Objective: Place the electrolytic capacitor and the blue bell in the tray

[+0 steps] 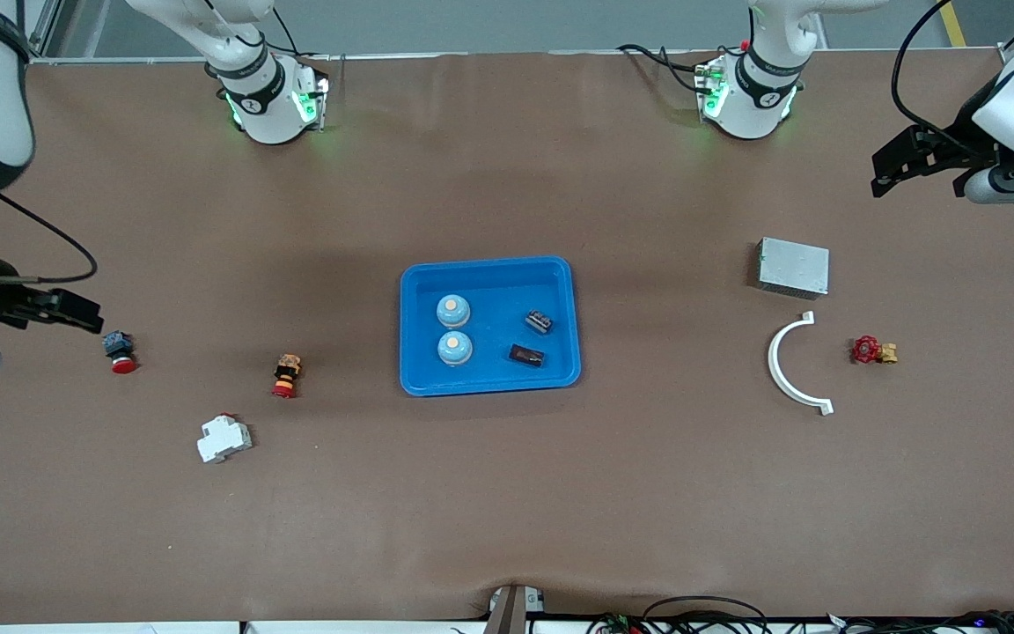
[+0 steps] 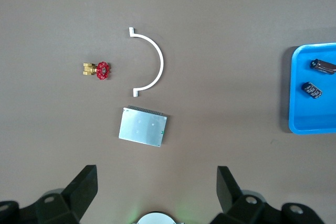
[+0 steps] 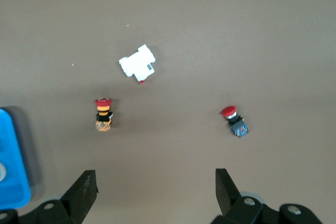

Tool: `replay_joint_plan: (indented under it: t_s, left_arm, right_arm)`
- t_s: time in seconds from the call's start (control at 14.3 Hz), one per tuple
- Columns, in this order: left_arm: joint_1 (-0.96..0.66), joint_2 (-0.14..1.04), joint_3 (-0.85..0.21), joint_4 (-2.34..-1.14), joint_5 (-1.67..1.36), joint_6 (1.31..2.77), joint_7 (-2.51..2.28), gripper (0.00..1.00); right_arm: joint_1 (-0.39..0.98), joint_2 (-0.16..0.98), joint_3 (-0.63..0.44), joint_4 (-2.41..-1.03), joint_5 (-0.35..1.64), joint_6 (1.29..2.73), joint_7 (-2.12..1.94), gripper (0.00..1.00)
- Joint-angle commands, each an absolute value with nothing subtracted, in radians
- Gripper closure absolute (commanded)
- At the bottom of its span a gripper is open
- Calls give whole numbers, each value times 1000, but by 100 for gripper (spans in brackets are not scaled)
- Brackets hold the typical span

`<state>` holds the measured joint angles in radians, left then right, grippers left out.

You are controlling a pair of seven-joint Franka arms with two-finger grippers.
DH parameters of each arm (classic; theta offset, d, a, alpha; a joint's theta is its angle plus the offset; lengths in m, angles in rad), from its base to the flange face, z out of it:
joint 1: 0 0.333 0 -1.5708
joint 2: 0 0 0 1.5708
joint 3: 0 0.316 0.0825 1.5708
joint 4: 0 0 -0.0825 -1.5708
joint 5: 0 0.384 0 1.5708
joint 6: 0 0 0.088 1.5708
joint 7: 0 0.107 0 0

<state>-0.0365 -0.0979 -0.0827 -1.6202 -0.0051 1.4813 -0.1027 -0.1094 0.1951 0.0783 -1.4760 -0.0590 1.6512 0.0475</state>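
Observation:
The bright blue tray [image 1: 560, 273] lies at the middle of the table. In it stand two pale blue bells [image 1: 453, 310] [image 1: 454, 349], one nearer the front camera. Beside them lie two small dark electrolytic capacitors [image 1: 540, 321] [image 1: 526, 355], which the left wrist view also shows [image 2: 323, 66] [image 2: 313, 89]. My left gripper [image 1: 890, 167] [image 2: 157, 174] hangs open and empty over the left arm's end of the table. My right gripper [image 1: 84, 313] [image 3: 156, 177] hangs open and empty over the right arm's end.
Toward the left arm's end lie a grey metal box [image 1: 793, 267], a white curved bracket [image 1: 789, 365] and a red-handled brass valve [image 1: 872, 350]. Toward the right arm's end lie a red push button [image 1: 120, 352], a red and yellow button [image 1: 286, 376] and a white breaker [image 1: 224, 438].

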Motion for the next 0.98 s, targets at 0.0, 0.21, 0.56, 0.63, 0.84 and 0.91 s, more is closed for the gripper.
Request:
replay_joint_plan:
  t_s: [0.0,0.21,0.56,0.63,0.84,0.91]
  left_arm:
    - [-31,-101,-86,-1620,-9,1476,-94,0]
    - [-31,-103,-86,-1620,-9,1474,-94,0]
    - [-29,-104,-86,-1620,-9,1473,-94,0]
    - [-29,-103,-84,-1620,-9,1473,-95,0]
    - [-29,-101,-86,-1620,-9,1473,-97,0]
    - [-29,-100,-84,-1620,-9,1474,-97,0]
  right_arm:
    - [-123,121,98,-1500,-44,1611,40,0]
    - [-123,72,100,-1503,-43,1574,23,0]
    - [-121,5,101,-1512,-9,1519,18,0]
    - [-123,-6,100,-1522,12,1519,17,0]
    - [-123,-15,100,-1529,28,1519,17,0]
    - [-123,-18,100,-1529,28,1517,17,0]
